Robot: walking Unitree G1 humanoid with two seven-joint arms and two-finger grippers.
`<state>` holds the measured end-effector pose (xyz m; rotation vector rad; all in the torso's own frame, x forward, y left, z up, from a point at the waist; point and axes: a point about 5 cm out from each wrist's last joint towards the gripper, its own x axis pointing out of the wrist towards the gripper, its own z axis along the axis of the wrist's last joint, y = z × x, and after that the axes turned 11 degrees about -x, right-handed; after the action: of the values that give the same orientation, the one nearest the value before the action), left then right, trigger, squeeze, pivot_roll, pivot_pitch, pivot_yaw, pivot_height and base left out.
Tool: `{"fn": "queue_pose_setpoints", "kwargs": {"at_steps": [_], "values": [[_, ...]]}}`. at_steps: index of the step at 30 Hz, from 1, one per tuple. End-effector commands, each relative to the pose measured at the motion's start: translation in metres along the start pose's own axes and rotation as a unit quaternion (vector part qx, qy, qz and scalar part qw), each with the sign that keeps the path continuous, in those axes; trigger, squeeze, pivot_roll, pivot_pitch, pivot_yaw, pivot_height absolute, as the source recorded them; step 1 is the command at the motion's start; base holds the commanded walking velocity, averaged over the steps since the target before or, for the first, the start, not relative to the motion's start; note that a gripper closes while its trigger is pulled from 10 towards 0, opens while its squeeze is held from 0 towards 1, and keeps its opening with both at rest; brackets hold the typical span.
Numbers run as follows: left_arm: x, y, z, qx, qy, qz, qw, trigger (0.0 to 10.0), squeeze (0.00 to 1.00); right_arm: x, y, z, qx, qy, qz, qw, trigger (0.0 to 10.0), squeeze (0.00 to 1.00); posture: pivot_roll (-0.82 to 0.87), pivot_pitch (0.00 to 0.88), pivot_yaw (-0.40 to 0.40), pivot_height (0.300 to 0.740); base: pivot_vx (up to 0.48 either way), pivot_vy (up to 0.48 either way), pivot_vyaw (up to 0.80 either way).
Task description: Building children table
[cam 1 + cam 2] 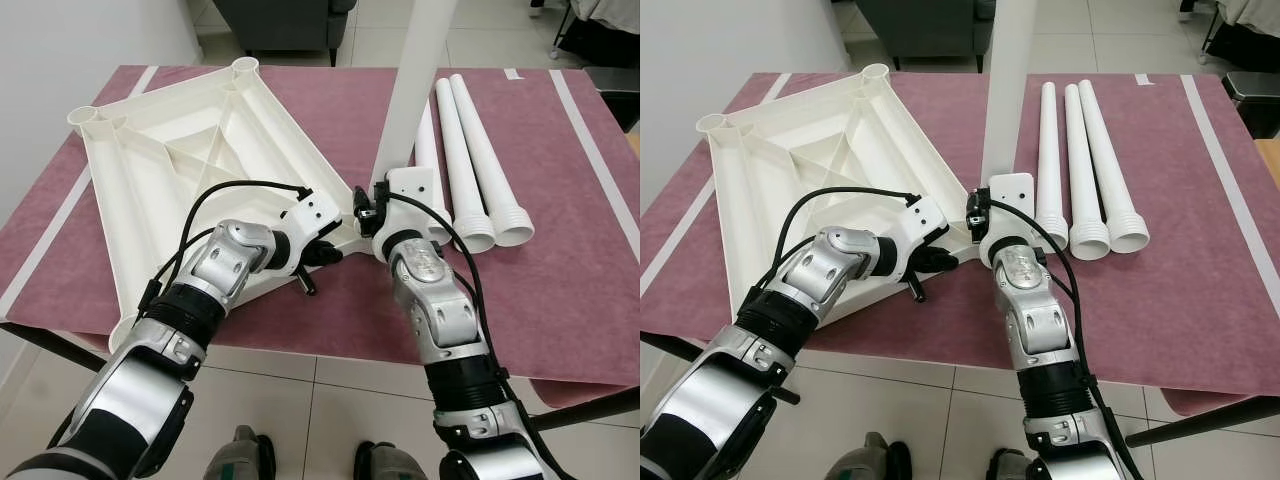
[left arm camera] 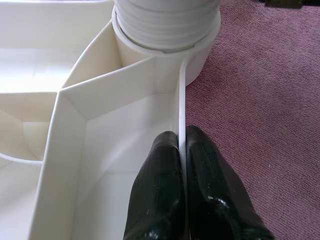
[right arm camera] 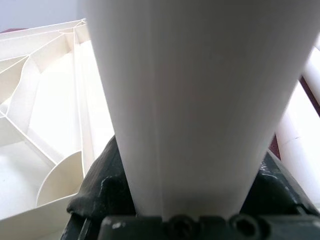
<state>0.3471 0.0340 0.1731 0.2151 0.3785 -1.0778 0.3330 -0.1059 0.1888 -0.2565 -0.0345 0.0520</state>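
Left eye view: white plastic ribbed tabletop [image 1: 190, 150] lies upside down on the maroon cloth-covered table [image 1: 560, 300], round leg sockets at its corners. Left gripper [image 1: 322, 252] pinches the tabletop's thin edge wall near the right-hand corner, black fingers [image 2: 165, 190] pressed together on either side of the wall. Right gripper [image 1: 375, 215] is clamped around a white tapered plastic leg [image 1: 415, 80], held upright with its threaded end seated in the corner socket [image 2: 167, 45]. Three more white legs [image 1: 470, 160] lie side by side on the cloth, right of the tabletop.
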Motion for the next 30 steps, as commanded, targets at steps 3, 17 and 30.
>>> {"fn": "queue_pose_setpoints", "kwargs": {"at_steps": [3, 17, 30], "values": [[-0.013, 0.014, 0.037, 0.021, -0.091, 0.109, 0.99, 10.0, 0.0, -0.005, 0.014, -0.037, 0.003, 0.074, 0.03, 0.997, 10.0, 0.62, 0.02, 0.134, 0.1, 0.74, 0.0, 0.0, 0.0], [-0.033, 0.006, 0.021, 0.069, -0.059, 0.046, 0.995, 10.0, 0.0, -0.016, 0.0, 0.012, 0.002, -0.099, 0.191, 0.977, 10.0, 0.0, 0.02, 0.136, 0.104, 0.74, 0.0, 0.0, 0.0], [-0.087, -0.022, -0.012, 0.153, 0.004, -0.098, 0.983, 10.0, 0.0, -0.041, -0.004, 0.031, -0.027, -0.172, 0.393, 0.903, 10.0, 0.0, 0.04, 0.141, 0.095, 0.74, 0.0, 0.0, 0.0]]}}
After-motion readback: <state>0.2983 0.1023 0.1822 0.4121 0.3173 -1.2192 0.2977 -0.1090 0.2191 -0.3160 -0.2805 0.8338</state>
